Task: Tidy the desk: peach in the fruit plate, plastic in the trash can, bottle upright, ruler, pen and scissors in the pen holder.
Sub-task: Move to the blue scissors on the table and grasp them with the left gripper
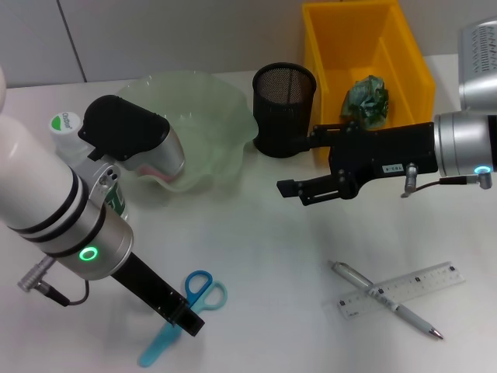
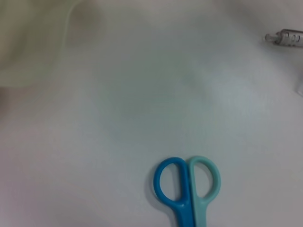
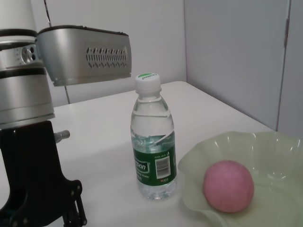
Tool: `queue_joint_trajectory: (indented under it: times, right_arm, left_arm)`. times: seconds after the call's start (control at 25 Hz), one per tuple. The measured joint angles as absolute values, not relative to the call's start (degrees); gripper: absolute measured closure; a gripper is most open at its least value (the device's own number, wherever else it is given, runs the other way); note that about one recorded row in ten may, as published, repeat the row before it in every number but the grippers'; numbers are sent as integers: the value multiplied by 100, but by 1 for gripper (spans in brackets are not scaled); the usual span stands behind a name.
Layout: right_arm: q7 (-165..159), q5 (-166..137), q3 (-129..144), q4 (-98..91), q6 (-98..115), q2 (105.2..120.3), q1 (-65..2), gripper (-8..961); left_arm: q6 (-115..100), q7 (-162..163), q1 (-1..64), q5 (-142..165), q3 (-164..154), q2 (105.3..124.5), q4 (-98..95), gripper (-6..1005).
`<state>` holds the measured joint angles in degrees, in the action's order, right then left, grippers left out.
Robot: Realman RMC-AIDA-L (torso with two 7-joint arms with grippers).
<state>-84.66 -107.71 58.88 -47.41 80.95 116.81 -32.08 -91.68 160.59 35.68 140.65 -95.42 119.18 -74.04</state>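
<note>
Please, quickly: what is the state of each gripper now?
Left gripper: low over the scissors, fingers part open.
Right gripper: open, holding nothing, near the pen holder.

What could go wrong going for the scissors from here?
1. The left gripper sits low over the scissors, which lie flat on the desk; a flat pinch could slip or scrape.
2. The pen holder is narrow and stands between the fruit plate and the trash can, with the right gripper hovering in front; a carry there may clip it.
3. The bottle stands near the left arm; a swing might topple it.
</note>
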Motion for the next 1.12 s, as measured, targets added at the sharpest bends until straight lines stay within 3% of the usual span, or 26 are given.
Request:
queue_joint_trajectory:
  times: [0.56,1.12]
  right_arm:
    - [-8434,-10775,5908,-4699,8074,11697,-3190,133]
    - [-8421,-10781,5927,-4710,8074,11708,-3190,134]
  left_arm:
    - [-9115,15983,3555,14062,-9654,11918,-7397,332]
    - [-9094,15770,3561,13925,-9717,11918,-7255,410]
